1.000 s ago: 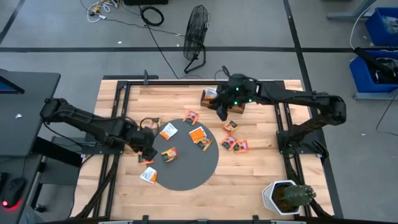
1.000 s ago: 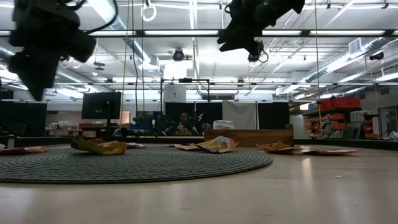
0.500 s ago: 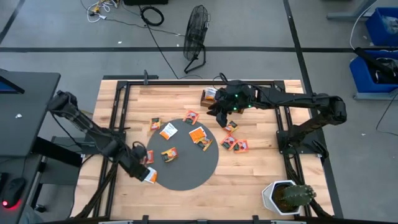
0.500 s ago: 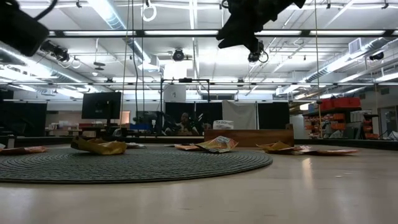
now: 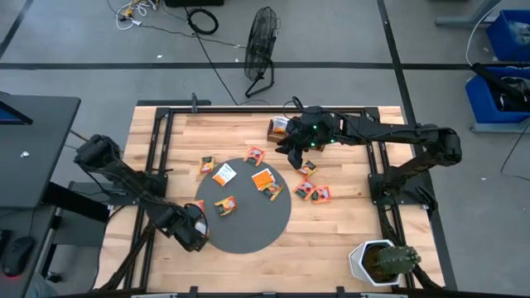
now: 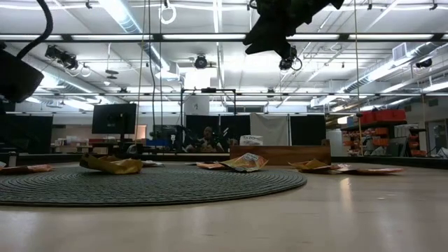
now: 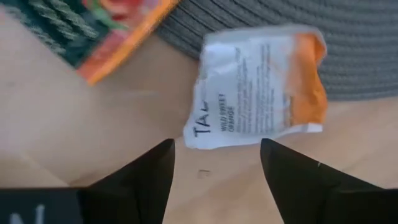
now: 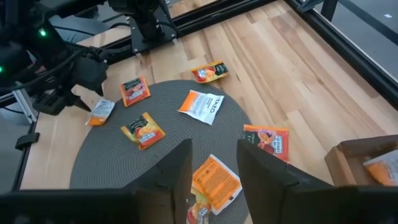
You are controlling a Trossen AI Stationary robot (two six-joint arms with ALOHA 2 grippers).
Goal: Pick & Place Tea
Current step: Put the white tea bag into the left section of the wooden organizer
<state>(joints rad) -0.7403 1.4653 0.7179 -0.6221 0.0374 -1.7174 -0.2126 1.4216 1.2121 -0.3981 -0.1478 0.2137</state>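
Hovering my left end effector (image 7: 214,163), fingers spread and empty, over the white-and-orange packet (image 7: 258,84) half on the grey mat (image 5: 248,217), I fear the thin edge slipping. My right end effector (image 8: 213,163) waits part-open, high near the box (image 5: 280,128).

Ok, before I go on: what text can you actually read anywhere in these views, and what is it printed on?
"TA..." in large letters, cut off, on the white and orange tea packet in front of the left gripper.
"WILD SWEET ORANGE" in small letters, on that same packet.
The fine print on that packet is too blurred to read.
"TAZO" on the white packet on the grey mat.
Print on the other packets and the wooden box is too small to read.
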